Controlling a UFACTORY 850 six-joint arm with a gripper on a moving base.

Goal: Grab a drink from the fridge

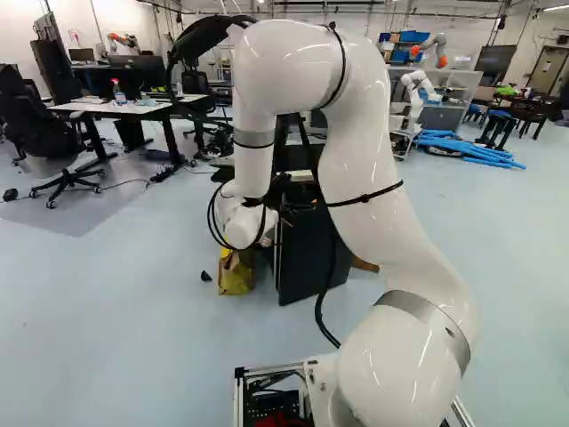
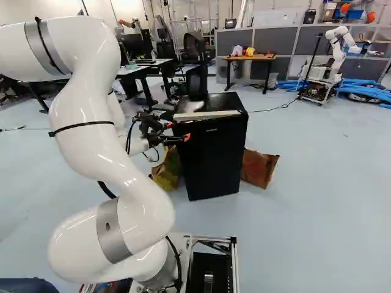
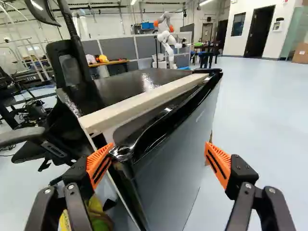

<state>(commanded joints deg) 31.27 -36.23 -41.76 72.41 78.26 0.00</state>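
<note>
- The gripper point(image 3: 160, 146) is spread wide, its orange pads point(image 3: 98, 164) apart, with the near upper corner of the fridge door point(image 3: 166, 166) between them; I see no pinch on it.
- No drink shows in any view; it is presumably inside the fridge point(image 2: 214, 159).
- The step in hand looks like getting the door open; whether it is slightly ajar, I cannot tell.
- Next, the arm point(image 2: 91, 140) should set one finger behind the door's edge and pull gently, lest it slip or drag the fridge.
</note>
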